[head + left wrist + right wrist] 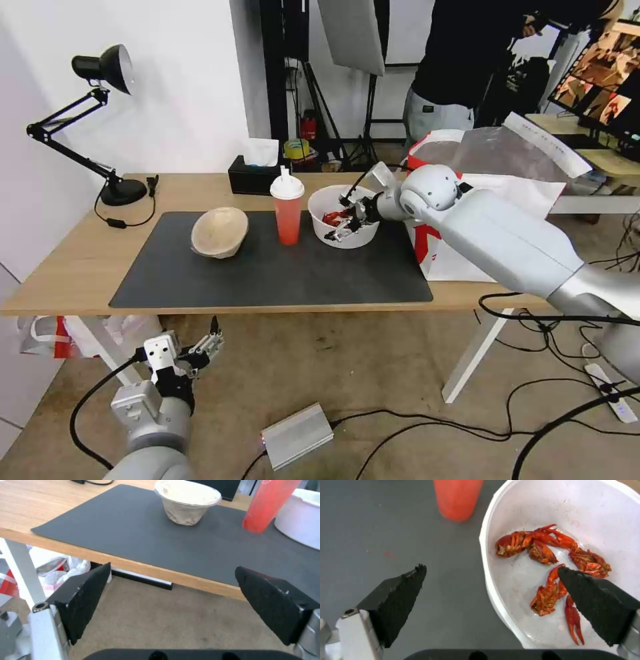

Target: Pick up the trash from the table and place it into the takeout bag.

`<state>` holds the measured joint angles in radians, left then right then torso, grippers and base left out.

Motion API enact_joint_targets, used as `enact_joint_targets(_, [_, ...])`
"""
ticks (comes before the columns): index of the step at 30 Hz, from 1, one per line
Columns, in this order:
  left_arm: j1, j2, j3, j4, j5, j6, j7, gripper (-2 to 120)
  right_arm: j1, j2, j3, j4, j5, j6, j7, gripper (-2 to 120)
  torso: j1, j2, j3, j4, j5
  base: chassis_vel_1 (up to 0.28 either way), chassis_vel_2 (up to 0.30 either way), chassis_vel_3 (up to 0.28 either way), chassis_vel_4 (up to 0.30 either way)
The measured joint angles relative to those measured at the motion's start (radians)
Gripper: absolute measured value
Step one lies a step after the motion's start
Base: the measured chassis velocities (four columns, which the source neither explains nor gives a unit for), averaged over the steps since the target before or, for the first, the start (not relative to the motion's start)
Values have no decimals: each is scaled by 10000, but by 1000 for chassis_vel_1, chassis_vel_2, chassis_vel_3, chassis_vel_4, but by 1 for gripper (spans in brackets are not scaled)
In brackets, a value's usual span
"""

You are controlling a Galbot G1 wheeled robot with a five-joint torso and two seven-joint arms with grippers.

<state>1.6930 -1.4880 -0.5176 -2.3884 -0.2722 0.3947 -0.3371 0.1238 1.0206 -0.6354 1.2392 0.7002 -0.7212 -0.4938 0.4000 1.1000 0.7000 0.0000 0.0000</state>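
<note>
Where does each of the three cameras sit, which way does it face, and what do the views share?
Head view: on the robot's head, looking forward and down at the table; both arms show, right gripper at the white bowl, left gripper low before the table edge.
Left wrist view: on the left wrist, facing across the mat toward the pulp bowl; open fingers frame it.
Right wrist view: on the right wrist, looking down; open fingers straddle the bowl's rim.
Shared: the red cup and white bowl appear in all three.
</note>
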Motion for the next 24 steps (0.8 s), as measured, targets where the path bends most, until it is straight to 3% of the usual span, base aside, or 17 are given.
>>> enact_joint_targets(24, [-170,-216,321,357,406,-254,-13,100,467,489,-232,-1022,132,1,-407,100,0,0,0,1,0,0,0,0,0])
